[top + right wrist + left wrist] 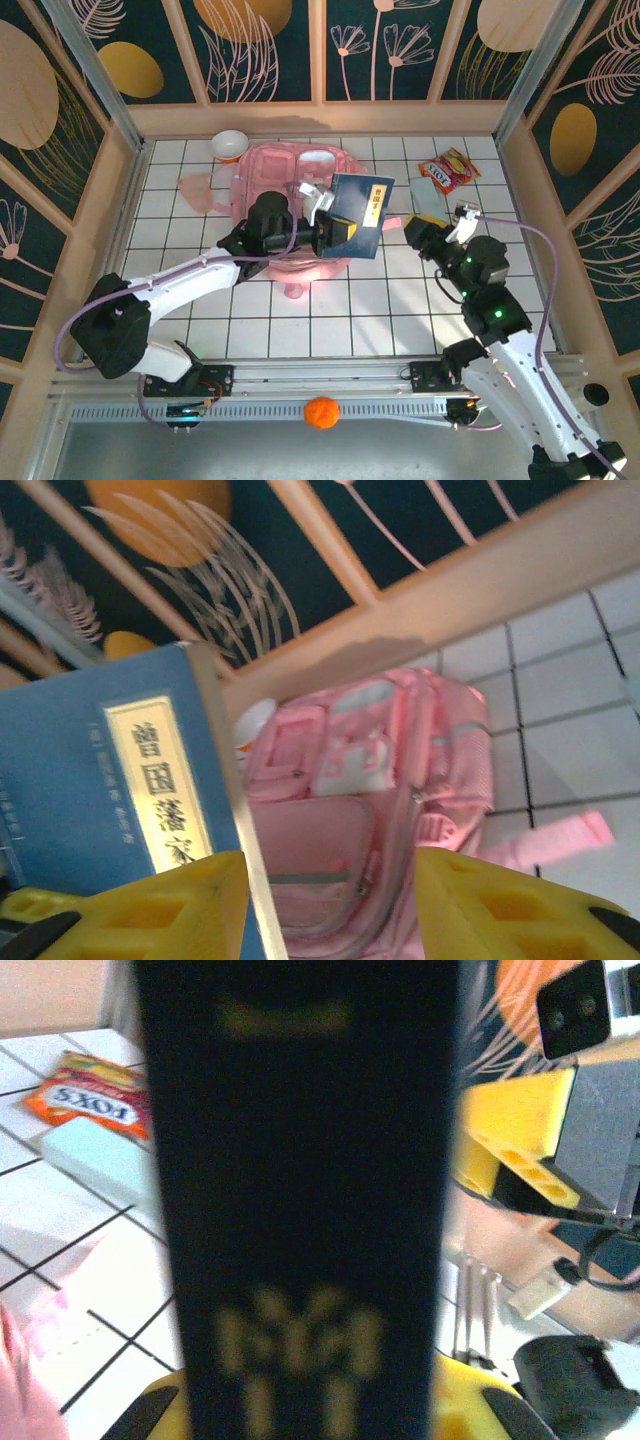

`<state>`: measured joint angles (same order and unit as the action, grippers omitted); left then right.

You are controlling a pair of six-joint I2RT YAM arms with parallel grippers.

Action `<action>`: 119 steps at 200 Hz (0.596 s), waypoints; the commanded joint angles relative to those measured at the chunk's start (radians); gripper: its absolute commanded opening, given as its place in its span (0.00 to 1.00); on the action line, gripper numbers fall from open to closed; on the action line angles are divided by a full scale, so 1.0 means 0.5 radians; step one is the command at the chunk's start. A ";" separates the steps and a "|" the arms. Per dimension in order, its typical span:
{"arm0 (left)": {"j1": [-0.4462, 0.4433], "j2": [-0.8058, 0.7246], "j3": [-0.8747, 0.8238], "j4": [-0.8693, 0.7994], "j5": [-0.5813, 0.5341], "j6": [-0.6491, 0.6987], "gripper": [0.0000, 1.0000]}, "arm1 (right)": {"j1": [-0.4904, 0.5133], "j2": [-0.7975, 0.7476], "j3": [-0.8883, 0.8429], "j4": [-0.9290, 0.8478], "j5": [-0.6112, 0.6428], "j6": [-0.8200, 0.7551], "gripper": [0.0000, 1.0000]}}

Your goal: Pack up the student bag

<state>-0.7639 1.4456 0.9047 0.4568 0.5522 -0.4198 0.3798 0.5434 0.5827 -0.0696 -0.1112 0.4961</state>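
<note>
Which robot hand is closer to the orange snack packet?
Right. The right gripper hangs just short of the orange snack packet; the left gripper is farther off, holding a blue book by the student bag.

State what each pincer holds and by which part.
The left pincer clamps the blue book at its lower left edge; the right pincer stands open, holding nothing.

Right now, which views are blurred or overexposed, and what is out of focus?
Left wrist: the blue book sits too close to the lens, a dark blur, and the tiles beside it are blown out white. Right wrist: tilted and soft, yet the book's title reads. Top external: sharp, evenly lit, student bag clear.
</note>
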 commanded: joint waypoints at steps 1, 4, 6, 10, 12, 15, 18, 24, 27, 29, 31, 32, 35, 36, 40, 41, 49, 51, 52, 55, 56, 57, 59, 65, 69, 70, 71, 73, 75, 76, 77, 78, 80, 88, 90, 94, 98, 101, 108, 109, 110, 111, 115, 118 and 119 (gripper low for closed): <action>0.009 -0.065 -0.027 0.450 0.222 -0.084 0.00 | 0.000 -0.036 -0.006 0.181 -0.193 -0.167 0.47; 0.008 -0.064 -0.028 0.464 0.226 -0.091 0.00 | -0.002 -0.039 -0.013 0.192 -0.205 -0.172 0.47; 0.009 -0.067 -0.031 0.474 0.230 -0.096 0.00 | 0.001 -0.038 -0.018 0.199 -0.212 -0.180 0.47; 0.009 -0.069 -0.038 0.496 0.236 -0.096 0.00 | 0.001 -0.043 -0.026 0.220 -0.235 -0.202 0.47; 0.009 -0.069 -0.041 0.509 0.241 -0.100 0.00 | 0.001 -0.045 -0.035 0.231 -0.249 -0.216 0.47; 0.011 -0.065 -0.048 0.535 0.253 -0.107 0.00 | 0.000 -0.044 -0.044 0.247 -0.270 -0.231 0.47; 0.010 -0.064 -0.056 0.562 0.263 -0.115 0.00 | 0.001 -0.046 -0.055 0.267 -0.287 -0.259 0.47; 0.009 -0.055 -0.069 0.616 0.285 -0.129 0.00 | -0.001 -0.044 -0.066 0.301 -0.349 -0.305 0.47; 0.009 -0.051 -0.077 0.646 0.297 -0.135 0.00 | 0.001 -0.041 -0.074 0.317 -0.379 -0.326 0.47; 0.010 -0.047 -0.079 0.664 0.311 -0.140 0.00 | 0.001 -0.041 -0.078 0.327 -0.401 -0.339 0.47; 0.009 -0.042 -0.081 0.682 0.322 -0.147 0.00 | -0.001 -0.038 -0.081 0.337 -0.425 -0.351 0.47; 0.009 -0.038 -0.083 0.690 0.327 -0.149 0.00 | 0.000 -0.038 -0.080 0.341 -0.431 -0.359 0.47; 0.009 -0.027 -0.083 0.711 0.347 -0.155 0.00 | 0.000 -0.035 -0.084 0.356 -0.475 -0.379 0.47; 0.009 -0.025 -0.083 0.718 0.353 -0.158 0.00 | -0.001 -0.035 -0.085 0.359 -0.487 -0.386 0.47; 0.011 -0.013 -0.078 0.736 0.378 -0.163 0.00 | 0.000 -0.029 -0.085 0.373 -0.540 -0.414 0.47; 0.010 -0.010 -0.077 0.740 0.384 -0.163 0.00 | -0.001 -0.028 -0.085 0.377 -0.553 -0.422 0.48; 0.010 0.013 -0.054 0.754 0.438 -0.168 0.00 | 0.001 -0.015 -0.083 0.391 -0.652 -0.468 0.48; 0.010 0.019 -0.048 0.757 0.450 -0.172 0.00 | 0.001 -0.013 -0.079 0.393 -0.676 -0.482 0.49; 0.010 0.021 -0.044 0.759 0.455 -0.174 0.00 | 0.001 -0.013 -0.079 0.392 -0.688 -0.487 0.49; 0.009 0.028 -0.035 0.765 0.471 -0.179 0.00 | 0.000 -0.008 -0.079 0.392 -0.718 -0.507 0.49; 0.009 0.029 -0.033 0.768 0.478 -0.180 0.00 | 0.001 -0.008 -0.079 0.393 -0.730 -0.512 0.49; 0.009 0.029 -0.030 0.771 0.484 -0.181 0.00 | 0.001 -0.007 -0.078 0.392 -0.740 -0.517 0.50; 0.010 0.032 -0.028 0.779 0.495 -0.184 0.00 | 0.001 -0.004 -0.076 0.392 -0.766 -0.532 0.50; 0.009 0.038 -0.021 0.809 0.525 -0.196 0.00 | 0.000 0.003 -0.074 0.391 -0.806 -0.552 0.51; 0.009 0.042 -0.020 0.835 0.541 -0.202 0.00 | 0.001 0.007 -0.071 0.383 -0.833 -0.577 0.51; 0.009 0.042 -0.021 0.841 0.544 -0.204 0.00 | 0.001 0.009 -0.072 0.384 -0.838 -0.580 0.52; 0.009 0.042 -0.021 0.847 0.546 -0.207 0.00 | 0.001 0.010 -0.073 0.383 -0.843 -0.585 0.52; 0.011 0.042 -0.022 0.859 0.552 -0.209 0.00 | 0.001 0.011 -0.072 0.380 -0.852 -0.591 0.52; 0.010 0.045 -0.019 0.868 0.560 -0.209 0.00 | 0.000 0.013 -0.073 0.377 -0.864 -0.600 0.52; 0.009 0.045 -0.020 0.871 0.564 -0.210 0.00 | 0.001 0.014 -0.073 0.376 -0.870 -0.601 0.52; 0.009 0.045 -0.019 0.876 0.569 -0.211 0.00 | -0.001 0.014 -0.073 0.374 -0.874 -0.606 0.52; 0.009 0.045 -0.020 0.882 0.574 -0.210 0.00 | -0.001 0.016 -0.073 0.373 -0.880 -0.611 0.52; 0.009 0.049 -0.020 0.890 0.585 -0.210 0.00 | 0.000 0.019 -0.072 0.373 -0.888 -0.617 0.52; 0.009 0.056 -0.011 0.908 0.633 -0.210 0.00 | 0.001 0.028 -0.070 0.375 -0.924 -0.630 0.54; 0.009 0.059 -0.007 0.908 0.644 -0.210 0.00 | -0.001 0.029 -0.068 0.375 -0.934 -0.629 0.55; 0.009 0.065 0.003 0.906 0.668 -0.207 0.00 | 0.001 0.035 -0.064 0.381 -0.947 -0.625 0.57; 0.009 0.071 0.011 0.903 0.689 -0.207 0.00 | 0.000 0.042 -0.060 0.385 -0.967 -0.617 0.58; 0.009 0.074 0.019 0.900 0.706 -0.207 0.00 | 0.001 0.045 -0.058 0.389 -0.986 -0.612 0.59; 0.009 0.080 0.028 0.908 0.739 -0.212 0.00 | 0.000 0.053 -0.048 0.392 -1.034 -0.612 0.60; 0.009 0.081 0.030 0.910 0.742 -0.214 0.00 | 0.001 0.054 -0.048 0.392 -1.041 -0.612 0.60; 0.009 0.081 0.029 0.912 0.745 -0.215 0.00 | 0.001 0.056 -0.047 0.391 -1.049 -0.612 0.60; 0.009 0.081 0.029 0.914 0.749 -0.218 0.00 | 0.001 0.057 -0.046 0.391 -1.056 -0.612 0.60; 0.009 0.084 0.034 0.925 0.762 -0.221 0.00 | -0.001 0.062 -0.040 0.387 -1.089 -0.615 0.61; 0.008 0.087 0.030 0.938 0.773 -0.226 0.00 | 0.000 0.064 -0.038 0.382 -1.113 -0.618 0.61; 0.008 0.086 0.031 0.942 0.775 -0.227 0.00 | 0.001 0.064 -0.037 0.380 -1.122 -0.618 0.61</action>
<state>-0.7639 1.4815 0.8757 0.8017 0.8368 -0.5152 0.3794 0.5663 0.5484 0.0784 -0.5419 0.2256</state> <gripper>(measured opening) 0.137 0.600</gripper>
